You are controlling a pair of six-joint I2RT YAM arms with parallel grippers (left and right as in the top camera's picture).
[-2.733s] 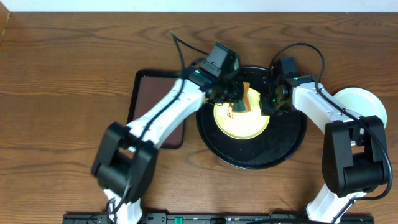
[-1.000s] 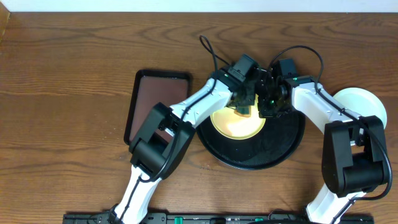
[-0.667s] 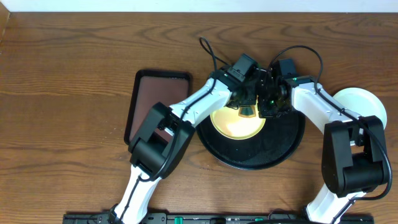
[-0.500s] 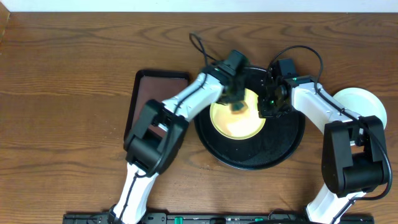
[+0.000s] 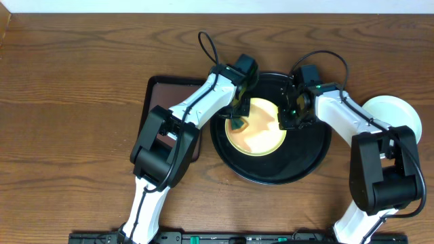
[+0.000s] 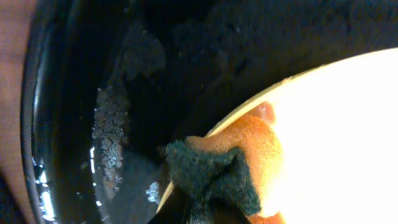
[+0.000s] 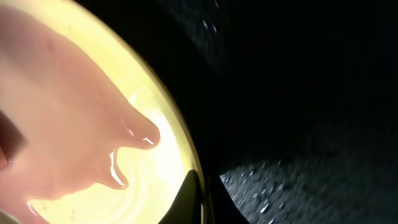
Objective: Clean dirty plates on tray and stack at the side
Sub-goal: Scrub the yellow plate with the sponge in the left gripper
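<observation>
**Sponge on the yellow plate's left rim, right arm pinching the far rim**

I see the pale yellow round shallow plate (image 5: 261, 132) lying inside the round black tray (image 5: 305, 163), left of the tray's middle, on the brown wooden table (image 5: 68, 102). Both arms meet over it from opposite sides.

My left gripper (image 5: 237, 120) is clenched on an orange sponge with a dark green scouring face (image 6: 214, 174). In the left wrist view the sponge sits right on the plate's left rim, green face toward the tray's floor and orange body over the yellow surface. Grey specks and wet streaks show on the black tray beside it.

My right gripper (image 5: 287, 119) is closed tight at the plate's right rim. The right wrist view shows its dark fingertips pinched on the yellow edge. The plate's surface there shows a glossy pinkish sheen; I cannot tell whether it is liquid or reflection.

A dark brown rectangular tray (image 5: 159, 102) lies left of the black tray, partly under my left arm. A pale round plate (image 5: 390, 112) sits on the table well to the right.
</observation>
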